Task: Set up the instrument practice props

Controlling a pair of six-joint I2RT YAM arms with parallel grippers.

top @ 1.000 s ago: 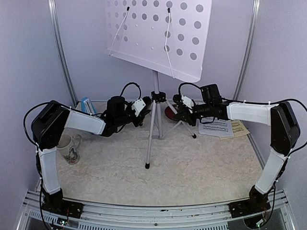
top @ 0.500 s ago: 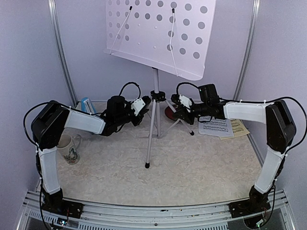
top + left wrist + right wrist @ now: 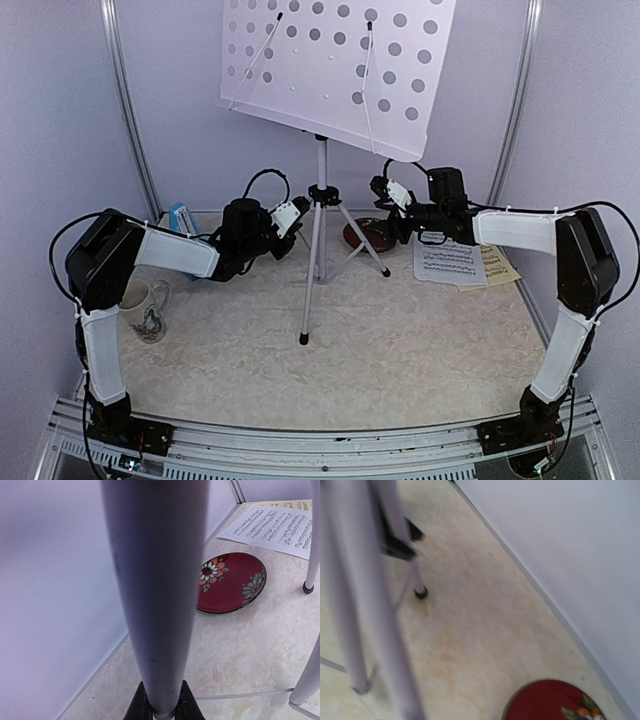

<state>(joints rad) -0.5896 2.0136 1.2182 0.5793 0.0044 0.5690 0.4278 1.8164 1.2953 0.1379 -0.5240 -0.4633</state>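
The music stand's white perforated desk [image 3: 330,70] sits tilted on top of its silver tripod [image 3: 316,250], which stands mid-table. My left gripper [image 3: 297,213] is shut on a tripod leg [image 3: 155,580] just under the hub; the dark fingertips [image 3: 141,707] pinch the tube from both sides. My right gripper [image 3: 388,195] hovers open to the right of the hub, apart from the legs; its fingers do not show in the right wrist view. The white music sheet [image 3: 450,262] lies on the yellow sheet [image 3: 500,268] at the right. The blue metronome [image 3: 182,218] stands at the back left.
A red flowered plate [image 3: 365,235] lies behind the tripod's right leg, also seen as the plate [image 3: 230,582] and the plate [image 3: 555,702]. A white patterned mug [image 3: 148,305] stands at the left by my left arm. Walls close in at the back and on both sides.
The right gripper has opened, let go of the right tripod leg, and drawn back up and to the right. The stand's desk has risen and the legs have shifted slightly.
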